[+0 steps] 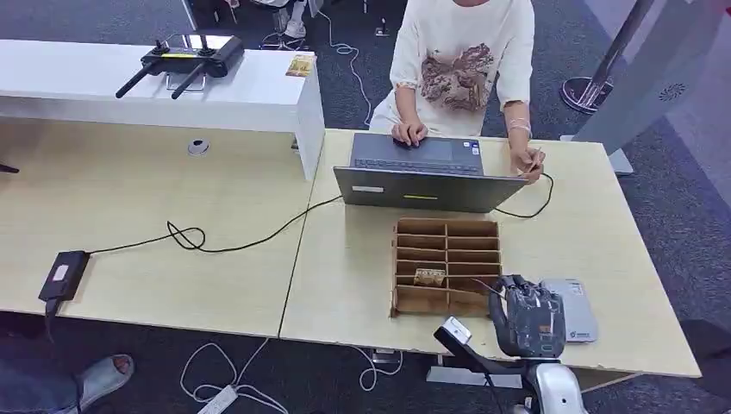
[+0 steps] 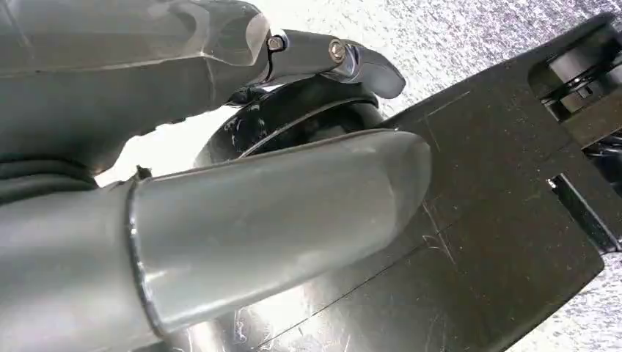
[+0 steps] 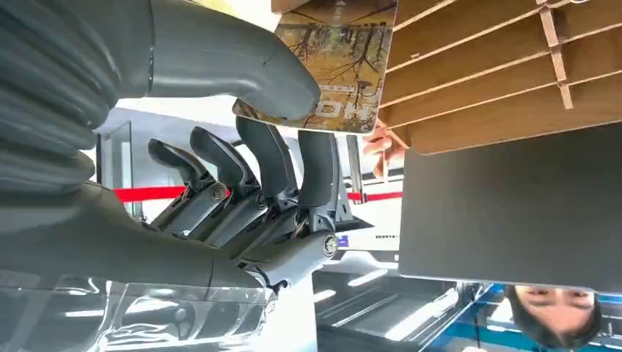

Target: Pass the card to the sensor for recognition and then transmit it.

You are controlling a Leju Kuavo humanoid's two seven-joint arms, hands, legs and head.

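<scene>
While the thin rectangular card printed with brown trees [image 3: 339, 55] is pinched between the thick grey thumb and the dark fingers [image 3: 317, 165] of the right hand [image 1: 527, 316], it sits at the near edge of the brown wooden box with many small compartments [image 1: 446, 263]. In the right wrist view the thumb presses on one face of the card and the dark fingers lie against the other face, so this hand is gripping the card. From the head view the right hand is at the near right corner of the box, and I cannot tell if the card is inside a compartment or just at its edge. One more small patterned card [image 1: 428, 277] lies in a compartment of the box, just to the left of the hand. Just to the right of the hand lies a flat light grey card reader [image 1: 576, 307] on the pale wooden table [image 1: 345, 285]. Beyond the box, farther from the hand, stands an open dark grey laptop [image 1: 420, 172], and a person in a white printed shirt [image 1: 461, 60] has both hands at it. A black cable [image 1: 233, 241] runs far to the left of the hand. The left hand [image 2: 220, 198] appears very close in its wrist view, above a dark surface, and I cannot tell if it is open or closed.
</scene>
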